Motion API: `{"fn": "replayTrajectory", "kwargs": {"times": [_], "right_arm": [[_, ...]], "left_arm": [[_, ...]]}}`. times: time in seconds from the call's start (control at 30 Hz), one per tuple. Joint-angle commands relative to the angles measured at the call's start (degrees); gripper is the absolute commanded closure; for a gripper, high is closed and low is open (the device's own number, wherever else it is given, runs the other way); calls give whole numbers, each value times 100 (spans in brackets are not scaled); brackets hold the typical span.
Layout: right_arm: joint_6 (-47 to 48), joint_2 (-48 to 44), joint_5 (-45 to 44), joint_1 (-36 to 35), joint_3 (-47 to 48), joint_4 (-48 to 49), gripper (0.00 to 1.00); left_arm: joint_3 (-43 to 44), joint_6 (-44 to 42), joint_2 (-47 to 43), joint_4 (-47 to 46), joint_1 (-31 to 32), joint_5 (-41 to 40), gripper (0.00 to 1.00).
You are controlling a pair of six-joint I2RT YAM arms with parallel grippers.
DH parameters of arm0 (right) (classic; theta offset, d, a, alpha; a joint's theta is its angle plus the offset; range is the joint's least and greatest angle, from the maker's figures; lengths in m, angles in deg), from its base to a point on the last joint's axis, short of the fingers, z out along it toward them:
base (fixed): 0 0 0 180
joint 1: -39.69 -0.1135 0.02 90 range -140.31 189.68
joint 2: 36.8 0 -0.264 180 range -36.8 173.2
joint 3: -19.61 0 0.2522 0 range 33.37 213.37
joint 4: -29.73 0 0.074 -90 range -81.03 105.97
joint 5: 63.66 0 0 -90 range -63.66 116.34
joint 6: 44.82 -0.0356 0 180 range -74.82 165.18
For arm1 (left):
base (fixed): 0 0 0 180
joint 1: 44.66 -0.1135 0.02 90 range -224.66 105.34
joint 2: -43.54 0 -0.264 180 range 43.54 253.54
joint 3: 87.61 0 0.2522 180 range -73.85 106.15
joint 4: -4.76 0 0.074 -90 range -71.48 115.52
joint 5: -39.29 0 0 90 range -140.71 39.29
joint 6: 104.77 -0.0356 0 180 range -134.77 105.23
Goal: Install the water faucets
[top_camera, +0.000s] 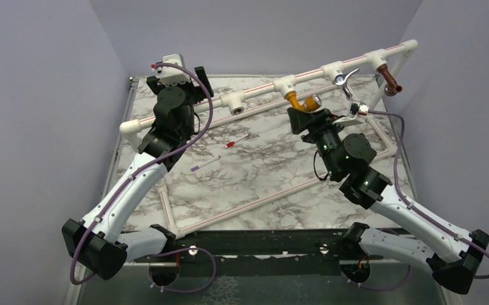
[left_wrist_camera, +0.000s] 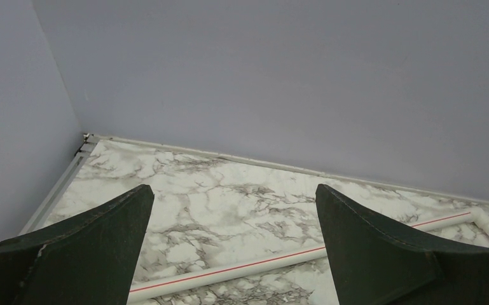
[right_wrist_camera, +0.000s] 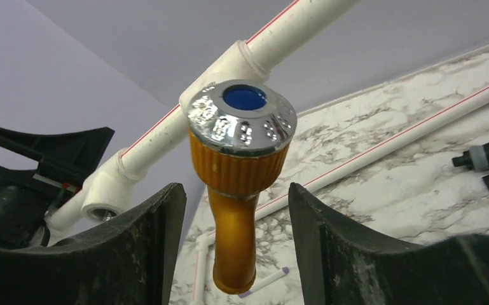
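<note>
**Released right gripper [right_wrist_camera: 236, 187] straddles mustard-yellow faucet [right_wrist_camera: 238, 159] on raised pipe [right_wrist_camera: 296, 22]**

Top view: marble bench [top_camera: 261, 178] w/ the white, red-striped pipe held above it, running from the left side to the far-right corner. Three faucets hang off its fittings. The mustard-yellow faucet is about mid-pipe, its top end meeting a tee. A chrome faucet [top_camera: 344, 79] is to its right, and a copper faucet [top_camera: 391, 81] sits at the far-right end. Left of the yellow one, a tee fitting [top_camera: 236, 101] shows an empty socket.

Right wrist view: gripper fingers sit either side of the yellow faucet's ribbed body, just under its silvery, blue-centred knob. Bench shows through gaps btwn fingers and spout. Whether the tips graze the ribbed part, can't tell.

The left gripper [left_wrist_camera: 232, 190] is spread wide w/ nothing btwn its fingers. It is at the far-left of the bench, facing the wall.

A thin white red-tipped stick [top_camera: 236, 142] and a purple-tipped stick [top_camera: 203, 164] lie on the bench btwn the arms, apart from both grippers.
</note>
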State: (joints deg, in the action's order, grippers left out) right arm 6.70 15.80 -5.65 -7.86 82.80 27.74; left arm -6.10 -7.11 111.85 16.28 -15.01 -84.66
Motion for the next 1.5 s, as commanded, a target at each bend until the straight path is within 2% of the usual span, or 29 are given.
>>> {"fn": "replayTrajectory", "kwargs": {"times": [0.0,0.13,0.3,0.5,0.67,0.97,1.17,1.3,1.47], "right_arm": [[1238,-324,358,-26,402,-765,33],[1856,-668,140,-31,549,-1483,29],[2975,-1239,130,-24,548,-1869,28],[3970,-1890,-185,-22,533,-2216,23],[4720,-2234,-494,-26,286,-2281,15],[5559,-2344,-982,-26,-631,-1979,0],[5623,-2010,-1162,-27,-1050,-1619,0],[5616,-1874,-1153,-26,-1455,-826,0],[5661,-1536,-1291,-17,-2037,295,0]], "left_arm": [[-702,186,388,2008,217,213,1],[-640,254,350,1931,212,193,1],[-526,445,177,1815,208,215,1],[-313,429,-110,1637,209,191,1],[46,408,-278,1513,208,360,1],[729,-59,-542,872,208,851,1],[580,-508,-813,-6,212,1125,1],[572,-739,-816,-396,208,1422,1],[670,-702,-992,-375,213,2527,1]]}}
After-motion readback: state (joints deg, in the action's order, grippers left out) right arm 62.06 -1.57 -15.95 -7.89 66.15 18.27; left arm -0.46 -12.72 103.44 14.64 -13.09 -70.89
